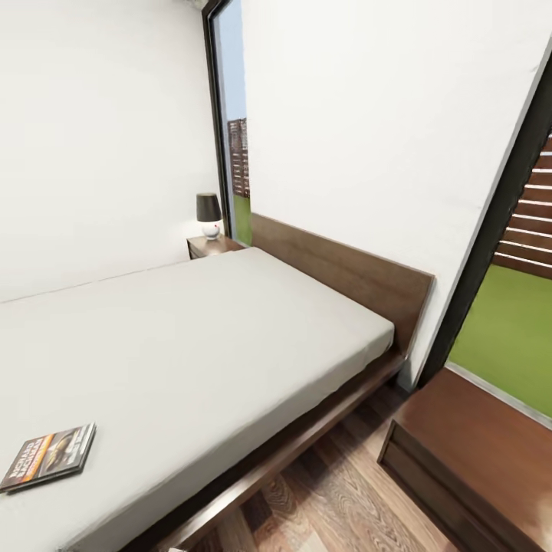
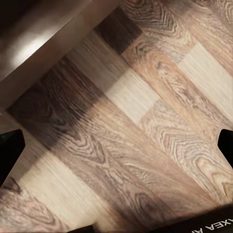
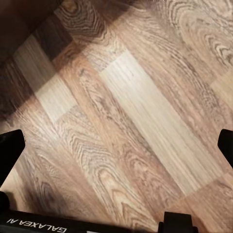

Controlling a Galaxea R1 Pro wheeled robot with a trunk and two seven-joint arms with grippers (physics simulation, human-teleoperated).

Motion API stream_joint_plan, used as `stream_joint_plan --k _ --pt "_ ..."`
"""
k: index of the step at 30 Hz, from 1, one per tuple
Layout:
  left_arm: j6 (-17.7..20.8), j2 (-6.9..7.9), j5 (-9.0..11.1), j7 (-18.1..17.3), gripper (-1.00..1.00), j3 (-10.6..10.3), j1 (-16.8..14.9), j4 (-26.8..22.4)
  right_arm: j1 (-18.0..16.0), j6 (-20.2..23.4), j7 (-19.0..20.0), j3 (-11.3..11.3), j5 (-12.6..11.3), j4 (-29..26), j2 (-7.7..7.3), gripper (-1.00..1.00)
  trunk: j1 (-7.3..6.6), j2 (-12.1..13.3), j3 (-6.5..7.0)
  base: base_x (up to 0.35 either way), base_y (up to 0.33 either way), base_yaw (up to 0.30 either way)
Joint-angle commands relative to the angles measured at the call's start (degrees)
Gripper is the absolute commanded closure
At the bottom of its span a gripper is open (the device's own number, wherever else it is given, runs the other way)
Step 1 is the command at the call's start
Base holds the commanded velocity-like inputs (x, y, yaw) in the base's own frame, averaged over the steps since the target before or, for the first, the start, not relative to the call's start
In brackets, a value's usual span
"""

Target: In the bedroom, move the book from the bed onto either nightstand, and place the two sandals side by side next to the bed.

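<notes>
The book [image 1: 49, 457] lies flat near the bed's [image 1: 230, 337] near edge, easy to reach. Both hands are wide open over the floor [image 2: 126, 145], holding nothing.

Book [image 1: 48, 456] flat on bed [image 1: 199, 337]

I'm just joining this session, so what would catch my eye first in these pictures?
The big bed with its pale mattress spans the head view, and the book lies flat near its lower left corner. A black-shaded lamp stands on the nightstand beyond the headboard. Both wrist views look down on the wood-plank floor.
</notes>
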Motion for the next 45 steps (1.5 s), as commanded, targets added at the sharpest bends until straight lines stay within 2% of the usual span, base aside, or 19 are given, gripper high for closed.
stream_joint_plan --k 1,40,45 --pt "-0.3 0.01 -0.6 -0.1 -1.00 0.2 -0.1 0.1 0.0 -0.2 0.2 -0.5 0.6 0.0 -0.01 -1.00 -0.01 0.0 -0.05 0.001 -0.001 0.287" --pt "-0.3 0.01 -0.6 -0.1 -1.00 0.2 -0.1 0.1 0.0 -0.2 0.2 -0.5 0.6 0.0 -0.03 -1.00 -0.01 0.0 -0.05 0.000 0.000 0.291" --pt "-0.3 0.01 -0.6 -0.1 -1.00 0.2 -0.1 0.1 0.0 -0.3 0.2 -0.5 0.6 0.0 -0.02 -1.00 -0.01 0.0 -0.05 0.193 0.000 0.161"
